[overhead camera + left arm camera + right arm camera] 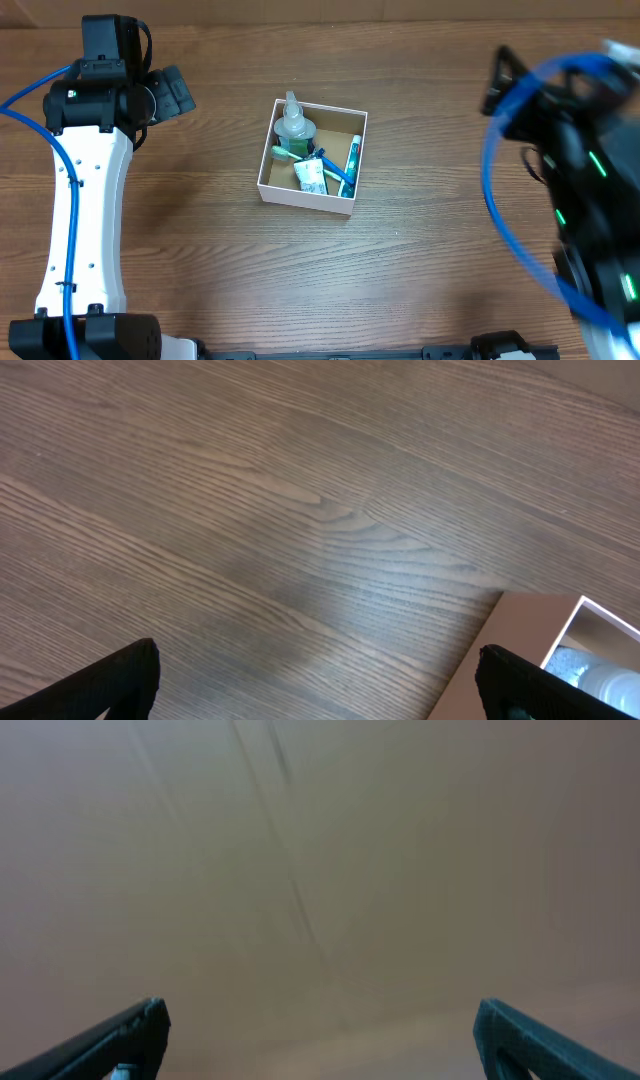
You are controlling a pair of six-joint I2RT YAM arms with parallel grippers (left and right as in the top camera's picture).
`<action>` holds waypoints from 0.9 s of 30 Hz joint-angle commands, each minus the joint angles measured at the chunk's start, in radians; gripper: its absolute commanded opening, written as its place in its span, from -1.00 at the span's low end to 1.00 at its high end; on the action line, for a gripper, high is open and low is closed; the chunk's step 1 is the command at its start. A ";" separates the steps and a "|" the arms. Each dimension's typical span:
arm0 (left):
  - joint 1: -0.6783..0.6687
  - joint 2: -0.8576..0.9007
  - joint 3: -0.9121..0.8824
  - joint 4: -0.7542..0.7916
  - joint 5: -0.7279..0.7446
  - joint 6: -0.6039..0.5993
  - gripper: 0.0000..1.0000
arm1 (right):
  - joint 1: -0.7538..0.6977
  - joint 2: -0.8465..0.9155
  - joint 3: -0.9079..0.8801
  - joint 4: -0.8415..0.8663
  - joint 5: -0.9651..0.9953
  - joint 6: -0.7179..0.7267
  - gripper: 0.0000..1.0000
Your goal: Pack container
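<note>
The container is a square white cardboard box with a brown inside, near the table's middle. It holds a clear bottle, a green toothbrush, a small white packet and a teal tube. My left gripper is open and empty, to the left of the box; the box's corner shows in the left wrist view. My right gripper is open and empty, raised at the right; its view is a blurred brown surface.
The left arm's white link runs along the left side with a blue cable. The right arm and its blue cable fill the right edge, blurred. The wooden table surrounds the box.
</note>
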 commanded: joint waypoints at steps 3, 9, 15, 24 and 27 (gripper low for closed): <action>0.004 -0.004 0.011 0.001 0.000 -0.021 1.00 | 0.000 -0.367 -0.320 0.283 0.008 -0.122 1.00; 0.004 -0.004 0.011 0.002 0.000 -0.021 1.00 | -0.012 -0.687 -0.720 0.547 0.007 -0.171 1.00; 0.004 -0.004 0.011 0.002 0.000 -0.021 1.00 | -0.014 -0.761 -0.903 0.655 -0.008 -0.172 1.00; 0.004 -0.004 0.011 0.001 0.000 -0.021 1.00 | -0.043 -0.801 -1.038 0.686 -0.008 -0.171 1.00; 0.004 -0.004 0.011 0.001 0.000 -0.021 1.00 | -0.054 -0.830 -1.078 0.687 -0.007 -0.171 1.00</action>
